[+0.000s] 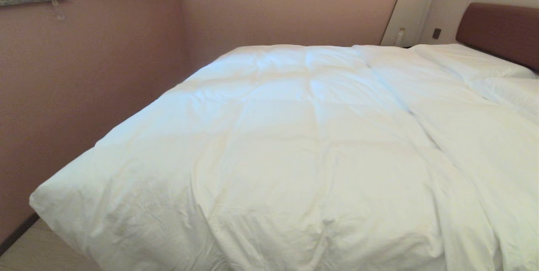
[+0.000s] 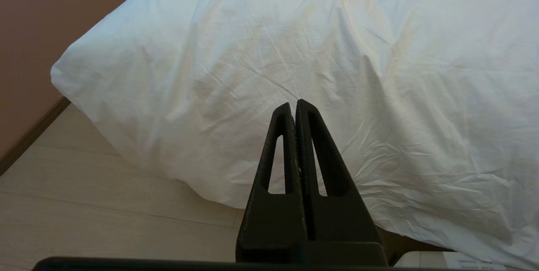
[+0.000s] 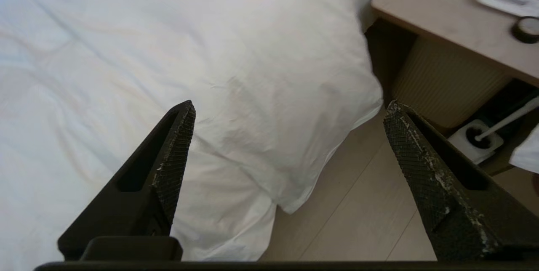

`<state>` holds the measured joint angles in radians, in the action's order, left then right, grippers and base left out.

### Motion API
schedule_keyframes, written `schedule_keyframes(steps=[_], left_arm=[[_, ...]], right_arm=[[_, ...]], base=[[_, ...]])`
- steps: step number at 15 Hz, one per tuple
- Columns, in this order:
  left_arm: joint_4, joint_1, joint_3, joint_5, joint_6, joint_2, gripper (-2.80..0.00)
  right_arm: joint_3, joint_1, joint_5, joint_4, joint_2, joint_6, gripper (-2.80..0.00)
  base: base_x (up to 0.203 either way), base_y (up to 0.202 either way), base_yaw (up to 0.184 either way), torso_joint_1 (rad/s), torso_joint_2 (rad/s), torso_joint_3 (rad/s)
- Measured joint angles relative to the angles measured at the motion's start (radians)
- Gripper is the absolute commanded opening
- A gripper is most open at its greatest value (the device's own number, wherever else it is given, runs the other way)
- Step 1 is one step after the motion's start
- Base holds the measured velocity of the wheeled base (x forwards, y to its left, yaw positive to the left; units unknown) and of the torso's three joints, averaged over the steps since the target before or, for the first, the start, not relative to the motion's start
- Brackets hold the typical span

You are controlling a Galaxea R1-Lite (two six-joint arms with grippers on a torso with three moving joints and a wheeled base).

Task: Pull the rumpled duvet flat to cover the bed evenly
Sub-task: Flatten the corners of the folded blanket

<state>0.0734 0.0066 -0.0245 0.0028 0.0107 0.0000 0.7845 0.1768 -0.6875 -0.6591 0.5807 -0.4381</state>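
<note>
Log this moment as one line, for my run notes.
duvet: spread over bed | left gripper: shut, empty | right gripper: open above duvet corner

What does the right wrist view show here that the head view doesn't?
Only the right wrist view: the right gripper, fingers wide apart and empty above the duvet's corner, plus a wooden side table and a beige bin under it. Only the head view: the brown headboard, pillows and pink wall. Both: the white duvet and pale floor.
</note>
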Motion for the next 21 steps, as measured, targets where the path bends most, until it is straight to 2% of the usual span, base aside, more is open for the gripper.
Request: schedule_keyframes(steps=[5,6,12,17,21], left_arm=[[0.000,0.000,0.000,0.000,0.000,0.000,-2.80],[0.000,0.000,0.000,0.000,0.000,0.000,-2.80],[0.000,0.000,0.000,0.000,0.000,0.000,-2.80],[0.000,0.000,0.000,0.000,0.000,0.000,-2.80],[0.000,0.000,0.000,0.000,0.000,0.000,-2.80]], right_arm=[[-0.003,0.001,0.123,0.149,0.306,-0.063,0.00],[-0.002,0.001,0.151,0.186,0.369,-0.080,-2.80],[0.010,0.006,0.290,0.367,0.536,-0.148,-2.80],[-0.013,0.015,0.423,0.408,0.656,-0.191,-2.80],[-0.062,0.024,0.523,0.434,0.842,-0.163,-2.80]], base=[[0.000,0.000,0.000,0.000,0.00,0.000],[0.000,0.000,0.000,0.000,0.00,0.000],[0.000,0.000,0.000,0.000,0.00,0.000],[0.000,0.000,0.000,0.000,0.00,0.000],[0.000,0.000,0.000,0.000,0.00,0.000]])
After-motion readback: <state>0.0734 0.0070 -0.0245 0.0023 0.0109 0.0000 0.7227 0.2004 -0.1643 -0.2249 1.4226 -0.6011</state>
